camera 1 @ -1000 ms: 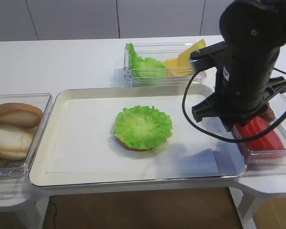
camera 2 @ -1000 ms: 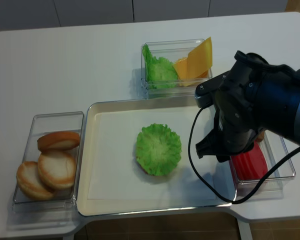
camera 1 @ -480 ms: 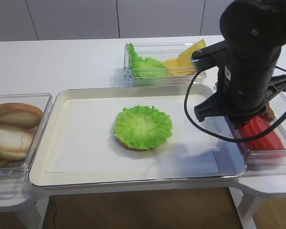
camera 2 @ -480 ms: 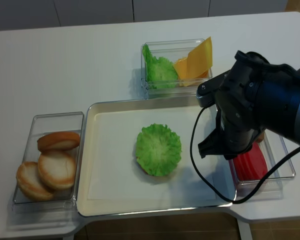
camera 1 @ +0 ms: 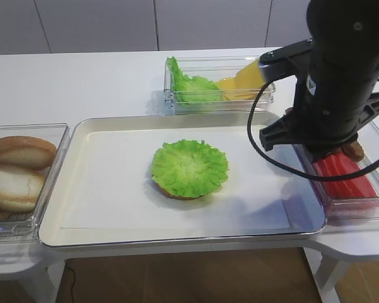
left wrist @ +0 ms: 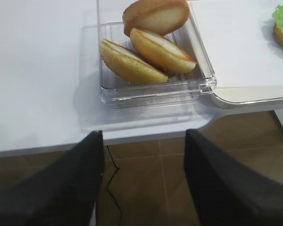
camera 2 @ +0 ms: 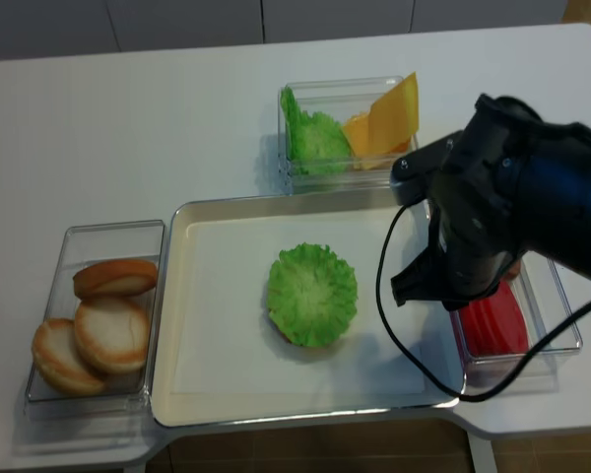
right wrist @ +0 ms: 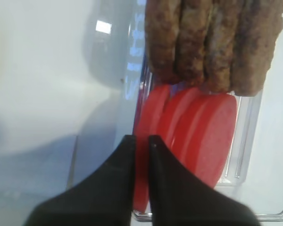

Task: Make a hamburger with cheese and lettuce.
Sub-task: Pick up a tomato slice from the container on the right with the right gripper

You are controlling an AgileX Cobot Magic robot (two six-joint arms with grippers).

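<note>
Hamburger (camera 1: 189, 168) well left of right fingers (right wrist: 127, 155)

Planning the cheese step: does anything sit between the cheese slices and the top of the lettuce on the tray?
Nothing visible does. The cheese leans in the back bin beside spare lettuce leaves, and the tray between that bin and the hamburger is bare. The right hand is off to the side, over the red slices.
</note>
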